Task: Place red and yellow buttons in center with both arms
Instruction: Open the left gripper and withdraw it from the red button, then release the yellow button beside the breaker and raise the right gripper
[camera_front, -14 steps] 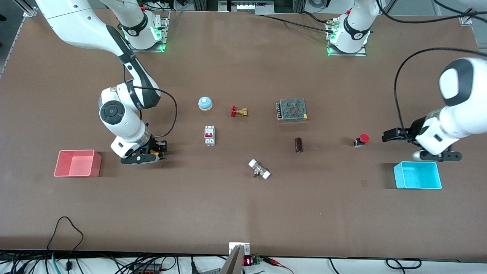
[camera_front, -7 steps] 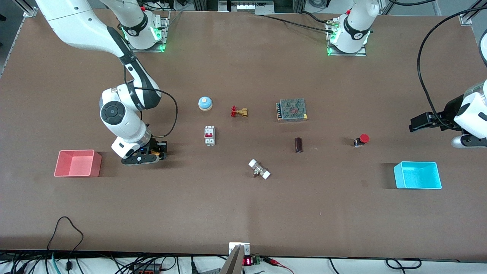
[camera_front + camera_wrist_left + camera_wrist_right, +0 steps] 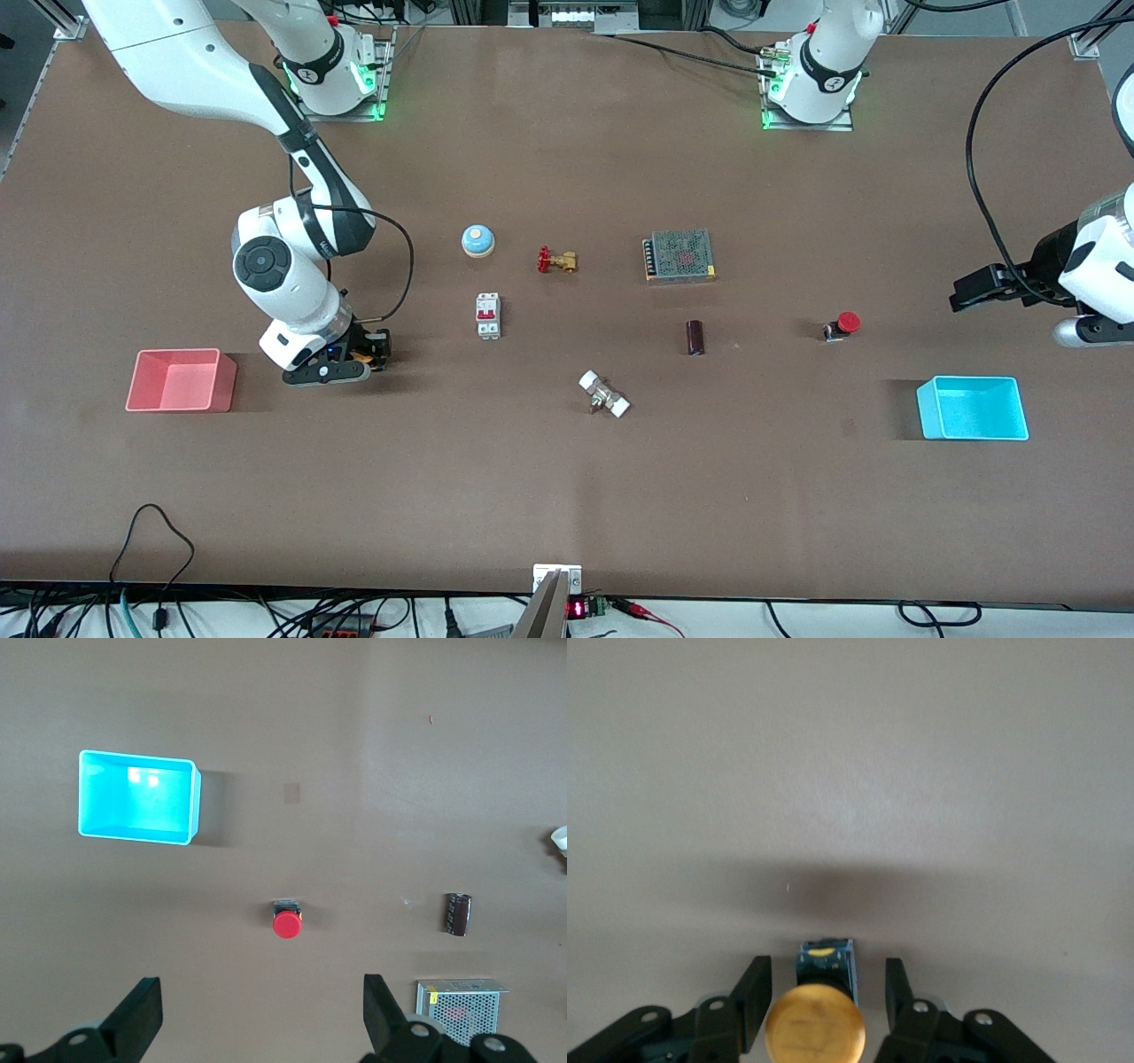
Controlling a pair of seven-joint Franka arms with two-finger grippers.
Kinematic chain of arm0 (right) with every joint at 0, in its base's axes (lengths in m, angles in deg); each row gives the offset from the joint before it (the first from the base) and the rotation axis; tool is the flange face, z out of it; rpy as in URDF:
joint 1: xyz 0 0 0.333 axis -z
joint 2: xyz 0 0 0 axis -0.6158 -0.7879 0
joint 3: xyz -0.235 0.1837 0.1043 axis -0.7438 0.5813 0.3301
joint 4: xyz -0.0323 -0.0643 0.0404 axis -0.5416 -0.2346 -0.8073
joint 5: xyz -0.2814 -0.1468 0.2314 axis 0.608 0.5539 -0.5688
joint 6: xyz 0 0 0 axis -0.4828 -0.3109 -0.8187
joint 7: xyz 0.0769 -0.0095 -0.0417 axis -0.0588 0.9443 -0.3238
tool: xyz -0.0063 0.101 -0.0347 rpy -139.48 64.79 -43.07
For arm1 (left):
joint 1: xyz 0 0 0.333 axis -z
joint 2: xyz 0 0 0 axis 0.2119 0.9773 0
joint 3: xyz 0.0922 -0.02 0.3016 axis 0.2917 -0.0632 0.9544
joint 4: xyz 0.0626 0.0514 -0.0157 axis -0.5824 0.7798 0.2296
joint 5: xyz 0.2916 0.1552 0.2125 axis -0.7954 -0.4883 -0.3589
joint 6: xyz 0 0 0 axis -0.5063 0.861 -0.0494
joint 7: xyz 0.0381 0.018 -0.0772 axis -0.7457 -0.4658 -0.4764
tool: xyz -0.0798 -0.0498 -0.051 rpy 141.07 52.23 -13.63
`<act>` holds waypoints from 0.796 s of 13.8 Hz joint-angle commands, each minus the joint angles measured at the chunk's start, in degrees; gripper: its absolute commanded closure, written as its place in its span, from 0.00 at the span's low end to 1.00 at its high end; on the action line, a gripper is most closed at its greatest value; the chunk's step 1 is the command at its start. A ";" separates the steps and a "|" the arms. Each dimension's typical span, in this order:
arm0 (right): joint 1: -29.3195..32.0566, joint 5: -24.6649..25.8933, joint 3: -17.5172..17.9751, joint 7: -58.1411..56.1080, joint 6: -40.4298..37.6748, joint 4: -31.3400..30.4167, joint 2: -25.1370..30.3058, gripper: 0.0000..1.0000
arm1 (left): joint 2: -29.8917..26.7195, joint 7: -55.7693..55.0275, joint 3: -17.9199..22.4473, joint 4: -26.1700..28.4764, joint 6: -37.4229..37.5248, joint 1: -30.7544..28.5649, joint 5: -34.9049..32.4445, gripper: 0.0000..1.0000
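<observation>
Beside the pink bin (image 3: 182,380), the right tool (image 3: 341,365) stays low, fingers opening to release the yellow button (image 3: 815,1026). Left tool (image 3: 257,1014), wide open and empty, has lifted away from the red button (image 3: 842,324), leaving it ungrasped.

A broad strip of bare table (image 3: 567,496) lay open nearest the front camera. In the middle, the circuit breaker (image 3: 488,315), bell (image 3: 477,240), brass valve (image 3: 557,260), metal fitting (image 3: 604,394), dark cylinder (image 3: 695,338) and mesh-topped box (image 3: 679,256) stood well apart, with open lanes between them. The pink bin (image 3: 181,380) and blue bin (image 3: 972,408) blocked the table's ends.
</observation>
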 commanded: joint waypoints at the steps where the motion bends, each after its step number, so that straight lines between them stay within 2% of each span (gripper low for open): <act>1: -0.07 0.03 -0.02 0.56 -4.78 2.52 3.18 0.04 | -1.02 -0.43 0.78 0.86 0.27 1.02 0.23 0.00; 3: 0.01 -3.11 0.07 0.29 -14.25 5.59 8.35 0.00 | -0.93 0.26 0.87 0.43 0.36 0.76 0.06 0.00; 5: 0.89 -10.14 -0.28 -3.19 -28.82 11.29 14.24 0.00 | -0.84 -0.26 0.78 -0.54 0.89 1.03 0.06 0.00; 7: 4.47 -10.87 -0.46 -9.70 -39.40 15.09 19.78 0.00 | -1.28 0.26 1.22 -2.82 2.28 0.41 0.15 0.00; 9: 7.82 -11.05 -0.46 -9.99 -44.77 16.50 24.18 0.00 | -1.55 0.27 0.61 -2.92 4.66 1.28 -0.73 0.00; 11: 8.63 -11.39 -3.51 -9.99 -46.82 17.03 27.61 0.00 | -2.68 0.44 -0.70 -2.57 5.11 1.20 -3.28 0.00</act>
